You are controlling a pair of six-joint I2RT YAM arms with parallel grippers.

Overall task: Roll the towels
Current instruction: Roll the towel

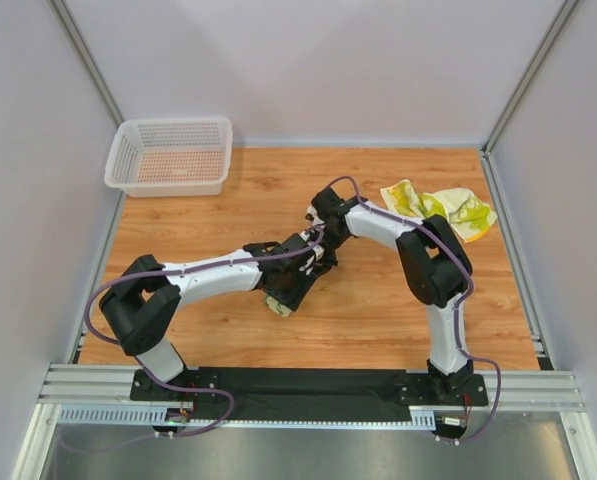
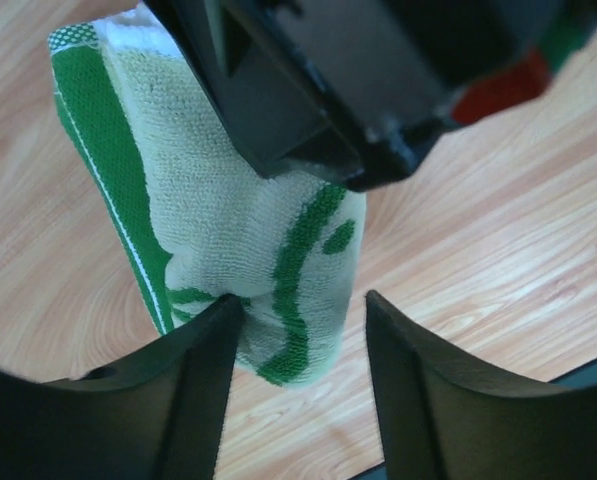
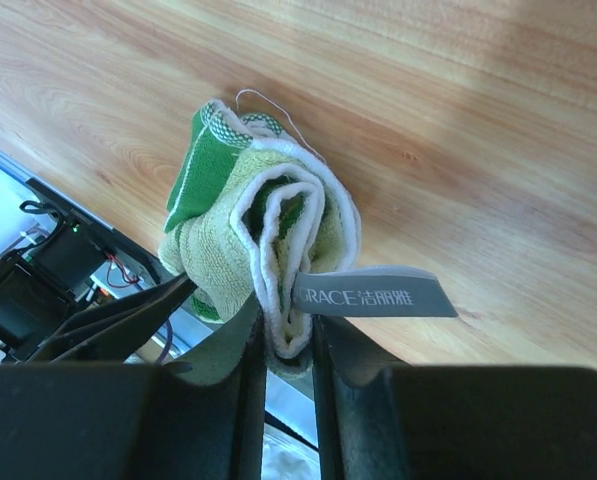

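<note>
Right wrist, right fingers (image 3: 350,400) clamping rolled towel (image 3: 268,215), left fingers (image 2: 193,400) parted around it

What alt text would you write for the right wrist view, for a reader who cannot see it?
The right gripper is shut on one end of a rolled green and cream towel, seen end-on with the wooden table behind it. A grey label printed GRACE sticks out of the roll to the right.
</note>
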